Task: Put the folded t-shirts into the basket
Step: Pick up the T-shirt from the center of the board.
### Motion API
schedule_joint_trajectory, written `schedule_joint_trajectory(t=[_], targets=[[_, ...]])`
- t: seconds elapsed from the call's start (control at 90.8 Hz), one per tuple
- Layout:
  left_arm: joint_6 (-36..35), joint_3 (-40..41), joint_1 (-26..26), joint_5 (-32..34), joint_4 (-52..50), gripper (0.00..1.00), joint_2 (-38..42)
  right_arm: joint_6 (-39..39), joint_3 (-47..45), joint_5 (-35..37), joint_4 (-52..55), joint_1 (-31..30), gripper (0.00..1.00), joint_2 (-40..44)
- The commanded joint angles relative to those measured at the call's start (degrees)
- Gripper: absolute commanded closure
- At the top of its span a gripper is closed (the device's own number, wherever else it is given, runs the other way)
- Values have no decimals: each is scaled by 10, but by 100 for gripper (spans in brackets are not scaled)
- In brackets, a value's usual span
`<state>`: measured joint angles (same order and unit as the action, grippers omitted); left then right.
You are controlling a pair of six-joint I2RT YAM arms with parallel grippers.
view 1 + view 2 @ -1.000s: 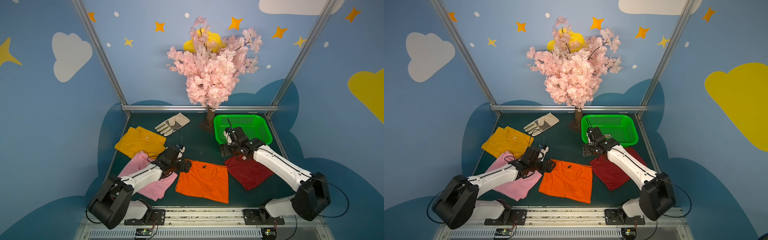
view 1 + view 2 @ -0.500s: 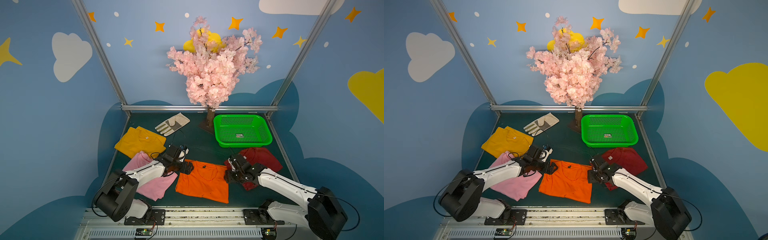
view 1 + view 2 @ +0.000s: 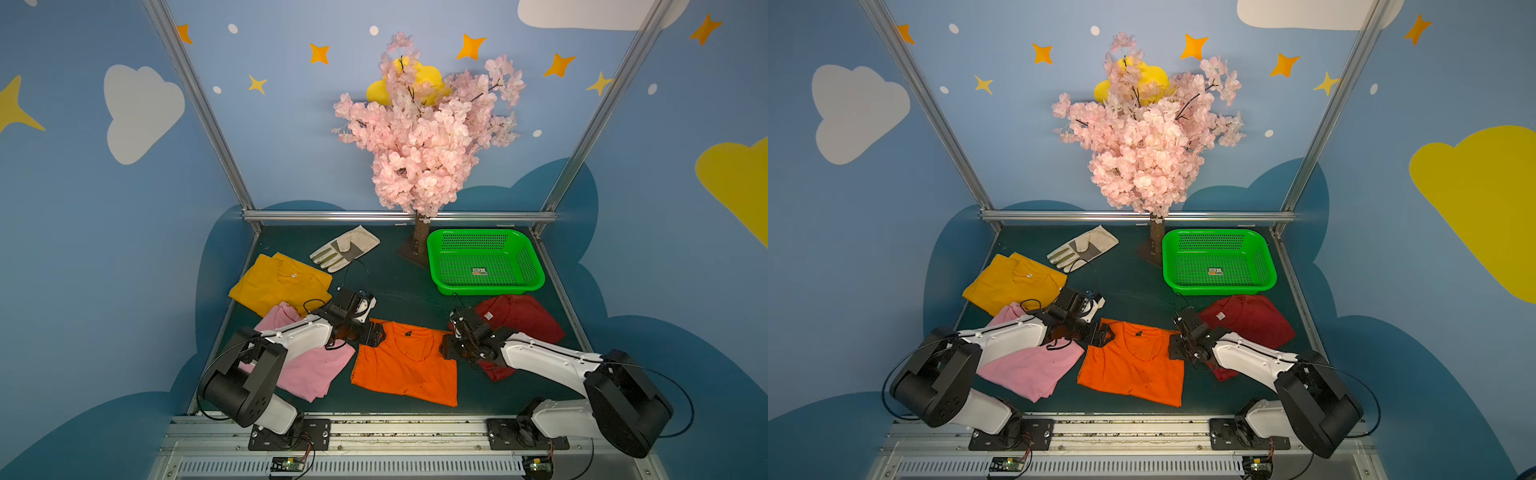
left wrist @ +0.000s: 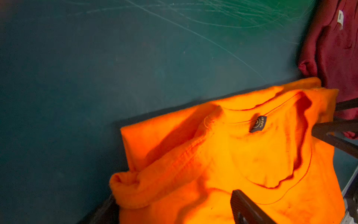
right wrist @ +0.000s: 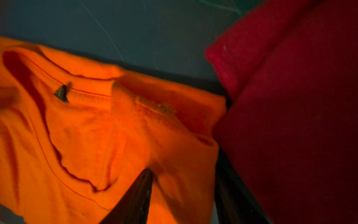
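left tool [image 3: 376,333]: low, jaws wide | right tool [image 3: 445,347]: low, jaws half apart | arms stretched forward, tools facing inward

left pincer [image 3: 1102,333] and right pincer [image 3: 1173,347] at orange t-shirt [image 3: 1133,370] far corners; green basket [image 3: 1219,290] beyond.

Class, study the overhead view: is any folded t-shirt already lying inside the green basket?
No, the basket holds nothing but a small sticker on its mesh floor.
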<state>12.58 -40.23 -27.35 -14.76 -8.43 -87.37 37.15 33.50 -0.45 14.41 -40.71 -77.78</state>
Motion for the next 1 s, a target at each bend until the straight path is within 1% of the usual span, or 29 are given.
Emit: schedule_joint_trajectory(t=[0.0, 0.044, 0.198, 0.253, 0.374, 0.496, 0.562, 0.639, 0.683, 0.694, 0.793, 0.881, 0.991], targets=[[-11, -7, 1, -36, -6, 13, -26, 6, 4, -2, -57, -2, 50, -43], [-9, -5, 0, -41, -1, 16, -31, 6, 8, -1, -64, -2, 53, -51], [-7, -3, 0, -51, 7, 28, -45, 3, 16, 3, -79, -3, 66, -68], [-4, -2, 0, -49, 11, 35, -47, -2, 18, 4, -85, -2, 70, -72], [6, 2, 2, -28, 22, 54, -49, -16, 19, 5, -105, 0, 79, -78], [29, 21, 2, -11, 56, 77, -28, -38, 20, 4, -116, 10, 88, -66], [45, 35, 3, -2, 76, 84, -9, -51, 20, -1, -120, 18, 92, -53], [60, 52, 2, 0, 95, 96, 17, -61, 19, -6, -122, 28, 97, -40], [66, 61, 3, 0, 104, 97, 34, -66, 18, -8, -124, 34, 100, -34], [67, 63, 2, 10, 105, 97, 38, -66, 18, -9, -124, 36, 100, -31], [76, 75, 2, 31, 114, 97, 76, -81, 17, -14, -122, 48, 100, -11], [78, 82, 1, 36, 121, 97, 102, -87, 19, -18, -121, 58, 100, 3], [81, 80, -1, 34, 121, 97, 116, -94, 22, -22, -115, 69, 100, 15]])
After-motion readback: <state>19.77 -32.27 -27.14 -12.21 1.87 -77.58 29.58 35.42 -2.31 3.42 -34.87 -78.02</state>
